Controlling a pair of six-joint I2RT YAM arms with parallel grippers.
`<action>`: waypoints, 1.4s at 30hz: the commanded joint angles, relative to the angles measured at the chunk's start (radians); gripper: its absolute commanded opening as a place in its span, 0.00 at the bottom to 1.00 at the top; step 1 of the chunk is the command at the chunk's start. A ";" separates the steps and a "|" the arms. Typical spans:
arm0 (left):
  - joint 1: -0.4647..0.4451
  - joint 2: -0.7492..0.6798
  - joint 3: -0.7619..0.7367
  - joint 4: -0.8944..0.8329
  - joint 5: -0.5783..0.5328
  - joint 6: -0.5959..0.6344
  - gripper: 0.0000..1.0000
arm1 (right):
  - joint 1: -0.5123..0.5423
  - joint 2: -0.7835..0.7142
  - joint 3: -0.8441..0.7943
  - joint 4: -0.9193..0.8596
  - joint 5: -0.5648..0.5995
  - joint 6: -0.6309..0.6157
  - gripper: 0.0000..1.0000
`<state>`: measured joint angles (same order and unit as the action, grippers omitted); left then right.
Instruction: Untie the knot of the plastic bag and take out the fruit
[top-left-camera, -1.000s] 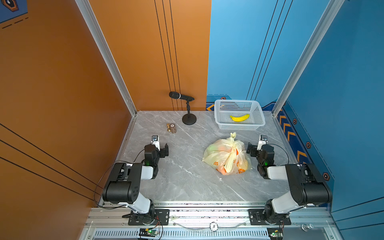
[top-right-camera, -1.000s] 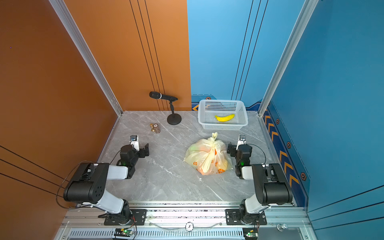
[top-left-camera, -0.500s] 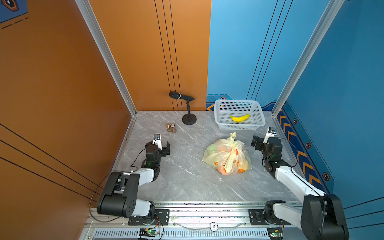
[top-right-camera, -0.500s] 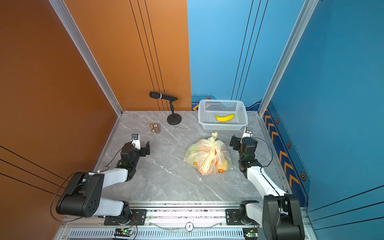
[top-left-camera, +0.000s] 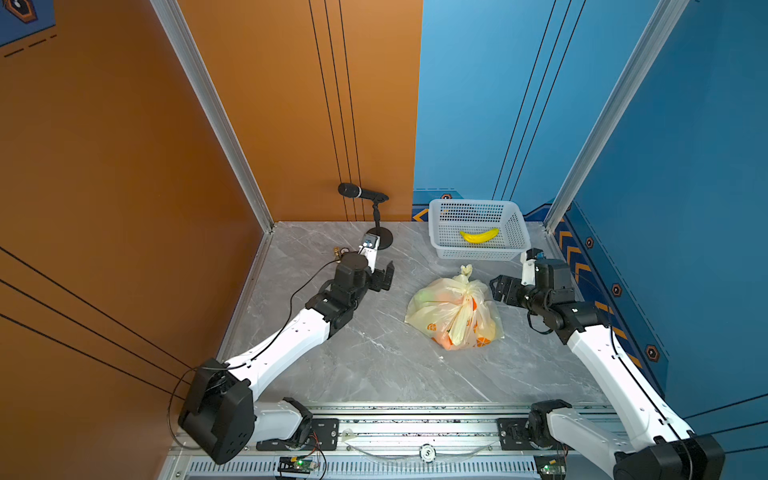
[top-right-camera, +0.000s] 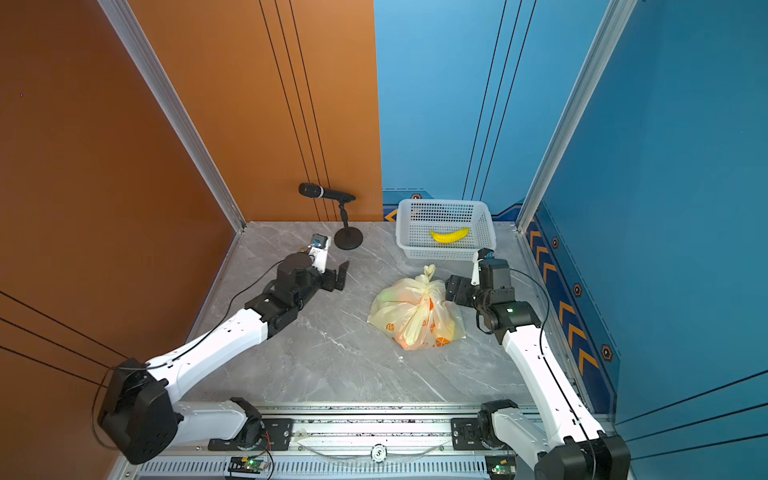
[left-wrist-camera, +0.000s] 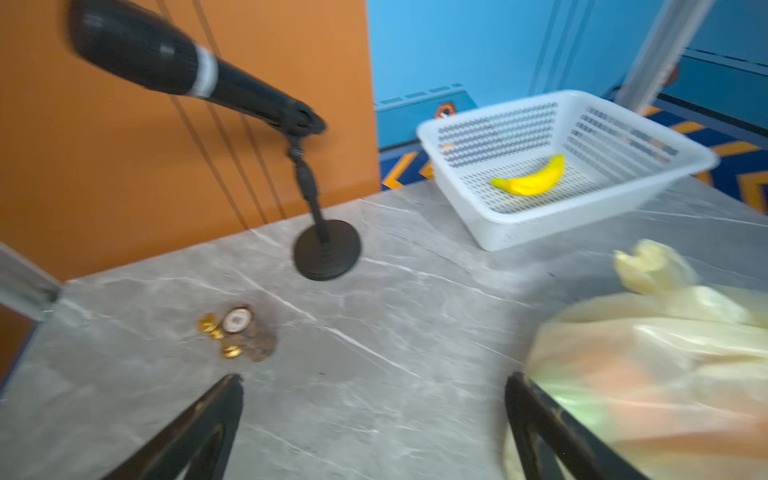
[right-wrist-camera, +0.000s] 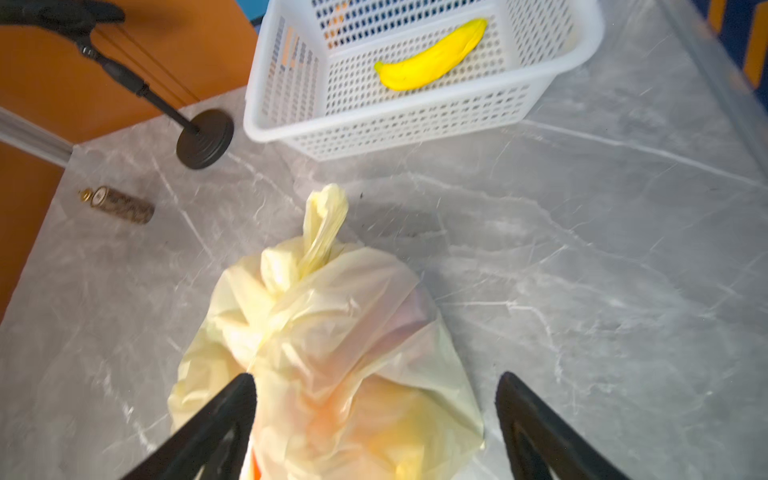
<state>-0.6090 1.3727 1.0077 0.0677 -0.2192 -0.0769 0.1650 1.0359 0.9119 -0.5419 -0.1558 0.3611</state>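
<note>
Pale-yellow plastic bag (top-left-camera: 432, 309) just left of your right gripper (top-left-camera: 498, 289), jaws spread, empty; left gripper (top-left-camera: 384, 277) same, well apart; fruit (top-left-camera: 446, 340) indistinct inside.

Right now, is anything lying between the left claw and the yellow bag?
No. In both top views, only bare grey table lies between the open left gripper and the plastic bag.

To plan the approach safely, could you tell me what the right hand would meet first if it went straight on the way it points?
Most likely the plastic bag: in the right wrist view its bulging body fills the gap ahead of the open right hand. The knot lies farther on.
</note>
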 joint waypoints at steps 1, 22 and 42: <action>-0.058 0.103 0.125 -0.154 0.137 -0.132 0.95 | 0.038 0.009 0.034 -0.107 -0.092 0.039 0.86; -0.218 0.582 0.573 -0.373 0.354 -0.223 0.93 | 0.103 0.110 -0.061 0.114 -0.221 0.070 0.03; -0.180 0.590 0.540 -0.369 0.356 -0.238 0.00 | 0.099 0.051 -0.116 0.122 -0.119 0.048 0.02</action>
<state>-0.8238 1.9785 1.5818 -0.2810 0.2031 -0.3042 0.2695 1.1210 0.8165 -0.4236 -0.3248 0.4232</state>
